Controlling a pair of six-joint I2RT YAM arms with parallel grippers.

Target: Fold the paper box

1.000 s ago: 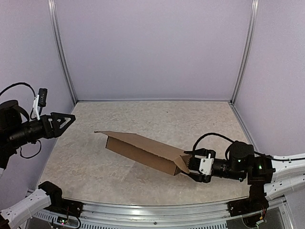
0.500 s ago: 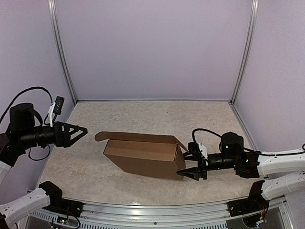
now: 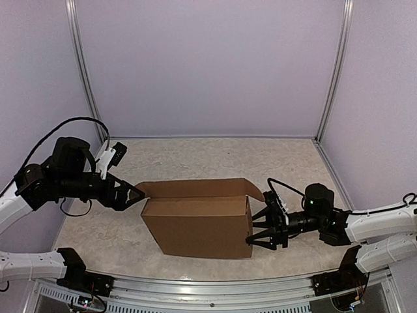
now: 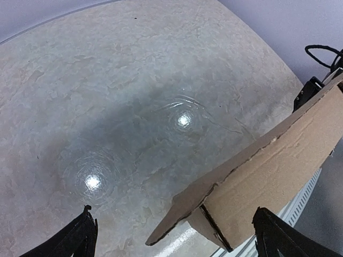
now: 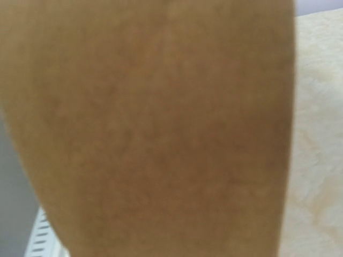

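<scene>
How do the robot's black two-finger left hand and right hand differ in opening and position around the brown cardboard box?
The left hand gapes wide beside the left flap of the brown cardboard box, apparently clear of it; the right hand is less spread, against the box's right end. Whether it grips is unclear. Both are black and face the box.

Top view is evenly lit with soft light. There's only a faint shadow under the paper box [image 3: 199, 225] and some glare on the metal rail [image 3: 195, 287] at the bottom. Left wrist view has two hot lamp reflections on the glossy surface [image 4: 107, 69], plus a soft dark patch mid-frame. Right wrist view is pure blur, the cardboard's way too close to focus.
</scene>
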